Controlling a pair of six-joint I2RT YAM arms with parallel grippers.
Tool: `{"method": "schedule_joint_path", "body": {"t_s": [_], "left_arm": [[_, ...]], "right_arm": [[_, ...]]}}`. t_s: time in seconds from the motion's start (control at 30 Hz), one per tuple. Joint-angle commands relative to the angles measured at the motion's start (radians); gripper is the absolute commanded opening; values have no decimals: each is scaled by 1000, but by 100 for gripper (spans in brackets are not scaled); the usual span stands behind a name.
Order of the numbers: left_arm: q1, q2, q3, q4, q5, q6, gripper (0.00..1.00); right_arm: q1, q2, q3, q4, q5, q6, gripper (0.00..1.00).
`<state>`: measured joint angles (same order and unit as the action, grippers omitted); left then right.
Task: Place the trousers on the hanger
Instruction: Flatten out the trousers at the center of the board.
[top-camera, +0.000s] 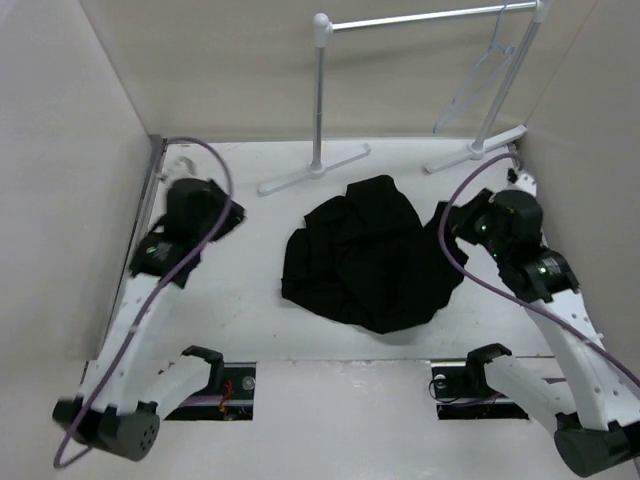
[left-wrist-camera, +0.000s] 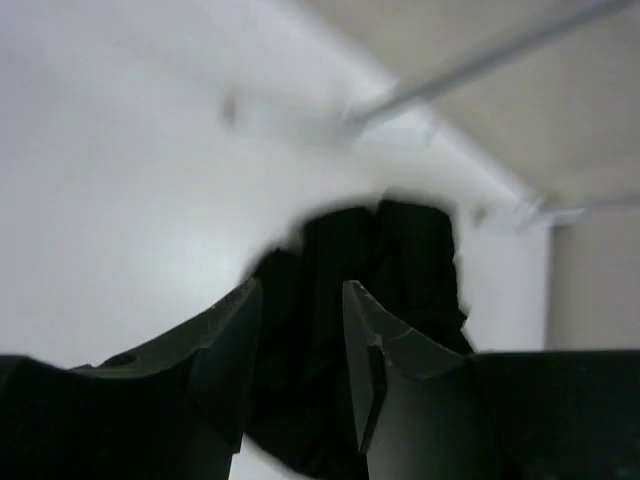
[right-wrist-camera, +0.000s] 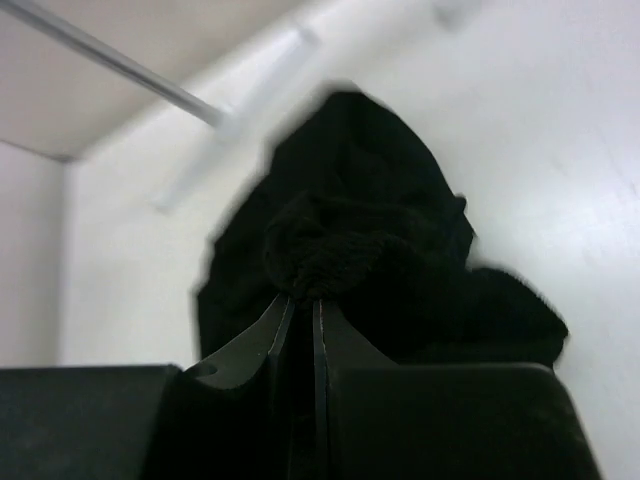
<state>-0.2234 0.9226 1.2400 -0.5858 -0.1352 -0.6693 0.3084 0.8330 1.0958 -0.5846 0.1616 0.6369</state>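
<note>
The trousers (top-camera: 365, 255) lie in a crumpled black heap at the middle of the worktop (top-camera: 240, 300), well apart from the hanger (top-camera: 468, 88), which hangs from the rail of the white rack (top-camera: 319, 100) at the far right corner. My right claw (right-wrist-camera: 302, 305) is at the heap's right edge, its fingers closed to a thin slit on a bunched fold of the fabric. My left claw (left-wrist-camera: 302, 300) is left of the heap, clear of the cloth, fingers partly spread and holding nothing.

White arms (top-camera: 135, 325), black joints (top-camera: 122, 430) — purple cables (top-camera: 222, 168)
</note>
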Motion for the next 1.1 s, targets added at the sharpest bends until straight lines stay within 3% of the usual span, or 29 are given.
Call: {"method": "schedule_joint_path", "body": {"t_s": [0.0,0.03,0.17,0.27,0.4,0.53,0.6,0.63,0.73,0.77,0.93,1.03,1.07], "left_arm": [[-194,81,-328,-40,23,-128,52],[-236,84,-403,10,34,-162,60],[-317,146,-557,189,68,-191,72],[-331,238,-594,330,121,-196,75],[-340,380,-611,486,154,-190,73],[-334,446,-602,558,145,-196,17],[-298,356,-590,531,123,-202,8],[-232,199,-541,427,67,-207,5],[-111,-9,-397,250,25,-179,4],[-27,-98,-267,142,26,-152,3],[91,-163,94,-40,31,-105,4],[91,-75,359,-149,61,-89,6],[89,-64,371,-157,65,-87,7]], "right_arm": [[-39,-5,-114,29,-42,70,6],[-36,-11,-129,35,-45,70,6],[-35,-21,-152,26,-45,61,7],[-25,-34,-172,20,-51,61,7],[-22,-48,-188,20,-63,64,7],[-18,-55,-177,22,-73,60,7],[-16,-45,-162,23,-74,55,7],[-9,-32,-128,22,-76,46,7],[10,-20,-84,23,-73,38,7],[13,-14,-50,20,-73,29,7],[14,-28,29,6,-76,6,7],[14,-63,93,-29,-76,3,6],[14,-63,95,-30,-76,4,6]]}}
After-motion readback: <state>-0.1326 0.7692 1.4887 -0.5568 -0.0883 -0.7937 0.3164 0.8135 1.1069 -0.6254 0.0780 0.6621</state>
